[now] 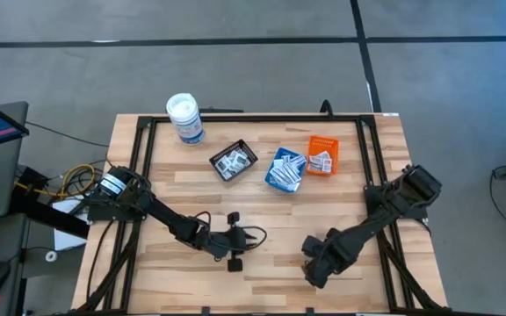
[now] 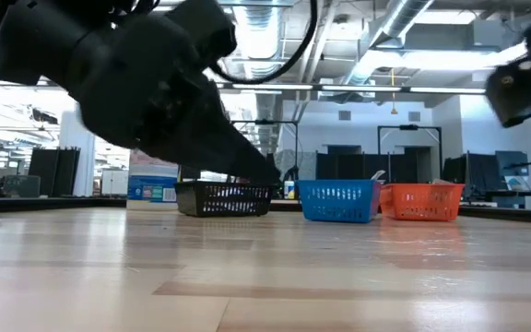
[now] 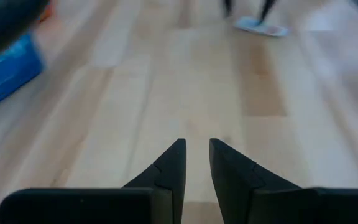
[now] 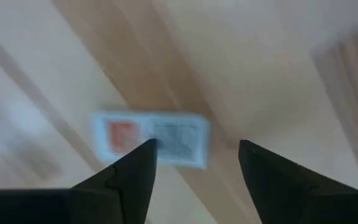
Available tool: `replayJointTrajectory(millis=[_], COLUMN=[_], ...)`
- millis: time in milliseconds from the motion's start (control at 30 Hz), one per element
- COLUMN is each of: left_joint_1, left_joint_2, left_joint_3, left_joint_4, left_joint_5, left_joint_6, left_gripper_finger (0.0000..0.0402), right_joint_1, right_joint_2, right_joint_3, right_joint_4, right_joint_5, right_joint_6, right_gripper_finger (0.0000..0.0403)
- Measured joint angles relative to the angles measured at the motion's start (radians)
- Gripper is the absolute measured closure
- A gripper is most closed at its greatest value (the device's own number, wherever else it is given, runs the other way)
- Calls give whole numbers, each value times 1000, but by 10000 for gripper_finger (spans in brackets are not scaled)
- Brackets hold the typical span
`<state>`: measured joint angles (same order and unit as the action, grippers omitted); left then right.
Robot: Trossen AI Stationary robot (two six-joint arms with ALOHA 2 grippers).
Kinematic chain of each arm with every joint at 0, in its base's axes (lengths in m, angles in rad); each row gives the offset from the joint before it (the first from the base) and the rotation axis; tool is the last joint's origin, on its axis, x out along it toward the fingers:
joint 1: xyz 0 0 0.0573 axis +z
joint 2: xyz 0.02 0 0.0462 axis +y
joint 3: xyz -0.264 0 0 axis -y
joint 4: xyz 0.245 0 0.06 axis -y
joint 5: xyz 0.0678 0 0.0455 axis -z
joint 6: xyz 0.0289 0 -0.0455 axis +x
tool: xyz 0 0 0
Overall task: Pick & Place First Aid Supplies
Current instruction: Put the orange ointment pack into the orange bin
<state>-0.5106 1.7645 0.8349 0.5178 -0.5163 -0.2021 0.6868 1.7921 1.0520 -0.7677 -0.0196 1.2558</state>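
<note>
On the wooden table (image 1: pixel 262 219), the right gripper (image 4: pixel 194 162) hangs low over the near-right part of the top, its two fingers spread wide with nothing between them. Just ahead of its fingertips a single first aid packet (image 4: pixel 149 139) lies flat on the bare boards, white with a red patch at one end and dark print at the other. In the right wrist view its long axis runs across the gap between the fingers rather than along it; one finger overlaps the packet's lower edge, and whether it touches cannot be told.

The left gripper (image 3: pixel 196 163) sits near the table's middle, toward the near edge. Its fingers stand close together with a narrow slit between them, holding nothing visible.

Along the far half of the table stand three small trays in a row: a black tray (image 1: pixel 233 161) on the left, a blue tray (image 1: pixel 285 169) in the middle and an orange tray (image 1: pixel 321 155) on the right, each holding white packets. A white canister (image 1: pixel 184 118) with a blue label stands near the far-left corner.

Bare wood lies open between the trays and both grippers. A dark frame (image 1: pixel 140 149) runs along the table's left, far and right edges.
</note>
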Motion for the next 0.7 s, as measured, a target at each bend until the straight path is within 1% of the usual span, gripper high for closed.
replayJointTrajectory(millis=[133, 233, 333, 433, 600, 700], left_joint_1=[-8, -16, -19, -26, -29, -29], left_joint_2=[-5, -15, -28, -29, -31, -31], left_joint_3=[0, 0, 0, 0, 0, 0], left_joint_4=[52, 82, 89, 84, 85, 85], left_joint_5=[97, 103, 102, 103, 103, 103], left_joint_6=[82, 93, 88, 88, 86, 86], left_gripper_finger=[330, 330, 330, 330, 330, 330], right_joint_1=[-10, -7, -6, -6, -7, -7], right_joint_2=[26, 27, 25, 25, 25, 25], right_joint_3=[7, 6, 5, 4, 2, 4], right_joint_4=[31, 32, 28, 23, 17, 14], right_joint_5=[-42, -37, -26, -24, -27, -28], right_joint_6=[3, 3, 3, 3, 1, -26], right_gripper_finger=[183, 191, 209, 246, 332, 372])
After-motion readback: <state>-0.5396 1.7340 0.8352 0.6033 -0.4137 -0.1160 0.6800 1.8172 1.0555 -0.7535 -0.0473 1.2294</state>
